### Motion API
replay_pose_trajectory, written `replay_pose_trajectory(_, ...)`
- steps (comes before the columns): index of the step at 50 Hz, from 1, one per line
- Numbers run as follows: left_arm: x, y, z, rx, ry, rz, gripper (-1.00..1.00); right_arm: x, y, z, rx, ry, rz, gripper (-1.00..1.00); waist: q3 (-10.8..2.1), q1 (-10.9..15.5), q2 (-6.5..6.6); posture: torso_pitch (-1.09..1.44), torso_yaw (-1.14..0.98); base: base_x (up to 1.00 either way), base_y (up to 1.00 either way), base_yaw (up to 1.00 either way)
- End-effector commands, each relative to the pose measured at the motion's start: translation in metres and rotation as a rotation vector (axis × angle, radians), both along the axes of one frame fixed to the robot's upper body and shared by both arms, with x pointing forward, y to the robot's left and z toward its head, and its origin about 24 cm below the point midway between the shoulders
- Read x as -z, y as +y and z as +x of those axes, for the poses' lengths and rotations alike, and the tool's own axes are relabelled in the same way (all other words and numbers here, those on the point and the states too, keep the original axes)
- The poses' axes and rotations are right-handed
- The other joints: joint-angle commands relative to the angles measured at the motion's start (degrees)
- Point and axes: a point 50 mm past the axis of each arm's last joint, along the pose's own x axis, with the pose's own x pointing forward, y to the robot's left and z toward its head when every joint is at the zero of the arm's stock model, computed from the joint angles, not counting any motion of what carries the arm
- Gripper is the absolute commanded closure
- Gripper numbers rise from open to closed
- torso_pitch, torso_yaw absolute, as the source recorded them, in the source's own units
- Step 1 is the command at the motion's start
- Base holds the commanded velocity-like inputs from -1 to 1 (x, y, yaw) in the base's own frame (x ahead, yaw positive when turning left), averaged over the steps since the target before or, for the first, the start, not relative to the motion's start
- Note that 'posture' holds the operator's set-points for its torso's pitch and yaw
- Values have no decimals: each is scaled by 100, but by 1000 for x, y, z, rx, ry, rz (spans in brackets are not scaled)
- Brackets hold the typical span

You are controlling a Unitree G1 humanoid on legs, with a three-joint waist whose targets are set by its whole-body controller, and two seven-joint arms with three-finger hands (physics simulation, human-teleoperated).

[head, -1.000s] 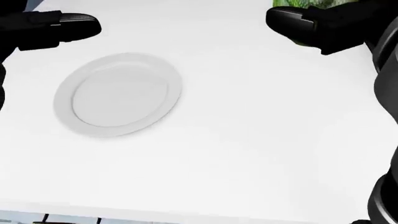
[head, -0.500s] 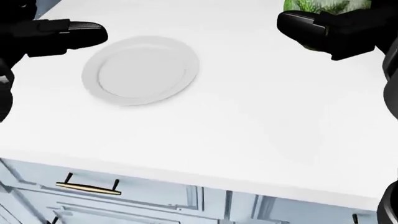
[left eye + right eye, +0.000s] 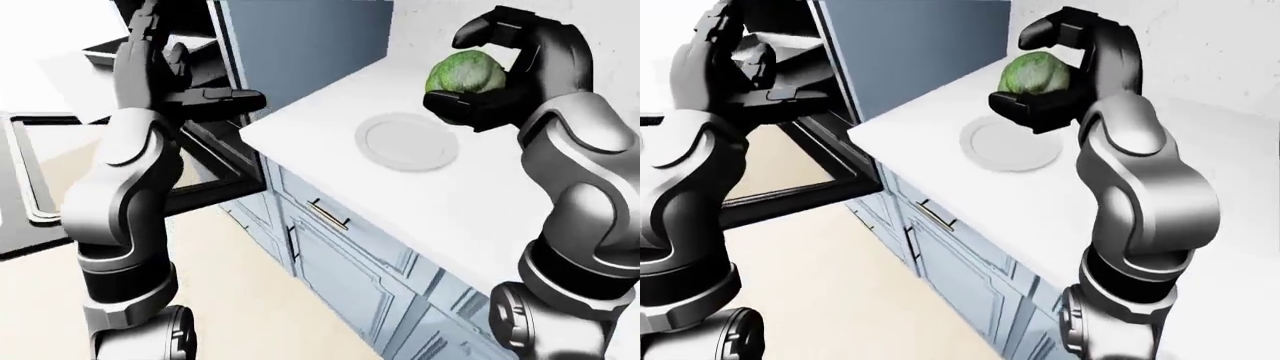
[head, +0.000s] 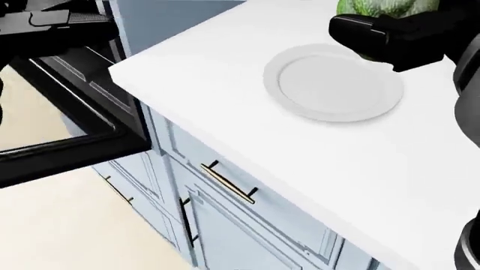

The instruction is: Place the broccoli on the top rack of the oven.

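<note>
Scanning from the left of the left-eye view, we find the oven (image 3: 200, 142) with its door (image 3: 30, 180) let down flat, so the cavity stands open toward us. Our left hand (image 3: 150, 64) is raised before that opening with its fingers (image 3: 225, 96) spread and gripping nothing; we judge it is held up there to keep clear of the load path. No rack can be made out inside the dark cavity from these views.

Next comes the tall blue cabinet panel (image 3: 300, 45), then the white worktop (image 4: 300, 163) over blue drawers with a brass handle (image 4: 229, 183). A bare white plate (image 4: 333, 81) lies on the worktop near its corner.

At the right, our right hand (image 3: 510, 67) is held high above the plate, its fingers curled round the broccoli (image 3: 467, 73), which is lifted clear of the worktop for transfer.

The worktop corner and the lowered door lie between the broccoli and the cavity; we judge the carry must pass over the corner and stay above the door.
</note>
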Motion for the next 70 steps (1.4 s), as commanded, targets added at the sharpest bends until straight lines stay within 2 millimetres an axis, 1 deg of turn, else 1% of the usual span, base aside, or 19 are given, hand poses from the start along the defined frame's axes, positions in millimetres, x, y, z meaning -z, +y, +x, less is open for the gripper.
replay_pose_trajectory(1, -16, 2, -6, -11, -77, 1, -100, -16, 2, -7, -13, -96, -6, 100, -196, 3, 9, 0, 0, -9, 0, 100)
replay_pose_trajectory(5, -15, 2, -6, -11, -77, 0, -100, -16, 1, -9, -11, -98, 0, 100, -249, 66, -185, 0, 0, -10, 0, 100)
replay_pose_trajectory(12, -17, 2, -7, -11, -78, 1, -100, -17, 2, -9, -14, -98, -2, 100, -77, -65, -643, 0, 0, -9, 0, 100)
replay_pose_trajectory(14, -16, 2, -7, -12, -78, 0, -100, -16, 2, -8, -15, -97, -2, 100, -150, -97, -946, 0, 0, -9, 0, 100)
replay_pose_trajectory(15, -16, 2, -7, -12, -78, 0, -100, -17, 2, -8, -15, -98, 1, 100, -363, -104, -1178, 0, 0, -9, 0, 100)
replay_pose_trajectory(16, -16, 2, -7, -12, -78, -1, -100, -17, 0, -9, -12, -101, 5, 100, -107, -147, -878, 0, 0, -9, 0, 100)
replay_pose_trajectory(18, -16, 1, -6, -12, -77, 0, -100, -16, 0, -9, -11, -98, 1, 100, -161, -64, -916, 0, 0, -9, 0, 100)
replay_pose_trajectory(23, -16, 2, -6, -12, -77, -1, -100, -18, 1, -8, -16, -97, -3, 100, -134, -45, -615, 0, 0, -9, 0, 100)
replay_pose_trajectory(28, -16, 2, -6, -11, -76, -1, -100, -19, 1, -9, -18, -97, -10, 100, -135, -85, -201, 0, 0, -9, 0, 100)
replay_pose_trajectory(30, -15, 1, -6, -10, -75, -1, -100, -19, 0, -9, -16, -97, -10, 100, -222, -66, 134, 0, 0, -9, 0, 100)
replay_pose_trajectory(41, -15, 1, -5, -10, -75, 0, -100, -15, 2, -8, -28, -95, -6, 100, -133, -184, -632, 0, 0, -9, 0, 92)
replay_pose_trajectory(43, -15, 1, -6, -10, -75, 0, -100, -14, 2, -7, -25, -88, -3, 100, 54, -257, -723, 0, 0, 0, 0, 0)
replay_pose_trajectory(45, -15, 1, -6, -10, -75, 0, -100, -15, 2, -7, -24, -90, -1, 100, 23, -249, -1010, 0, 0, 0, 0, 0)
replay_pose_trajectory(46, -15, 1, -6, -10, -74, 1, -100, -15, 2, -7, -23, -92, -1, 100, 55, -250, -836, 0, 0, 0, 0, 0)
replay_pose_trajectory(50, -15, 1, -5, -10, -74, 1, -100, -16, 1, -7, -20, -96, 1, 100, -84, -162, -729, 0, 0, 0, 0, 0)
replay_pose_trajectory(55, -16, 1, -6, -10, -76, 0, -100, -17, 1, -7, -15, -98, -2, 100, -165, -257, -385, 0, 0, 0, 0, 0)
replay_pose_trajectory(63, -15, 1, -6, -9, -77, 0, -100, -20, 2, -6, -13, -104, -5, 100, -135, -197, -459, 0, 0, 0, 0, 0)
replay_pose_trajectory(64, -15, 1, -6, -10, -76, 0, -100, -20, 2, -7, -14, -103, -6, 100, -272, -189, -430, 0, 0, 6, 0, 0)
replay_pose_trajectory(70, -15, 1, -6, -8, -76, 0, -100, -20, 2, -5, -16, -98, -6, 100, -143, -183, -476, 0, 0, 14, 0, 0)
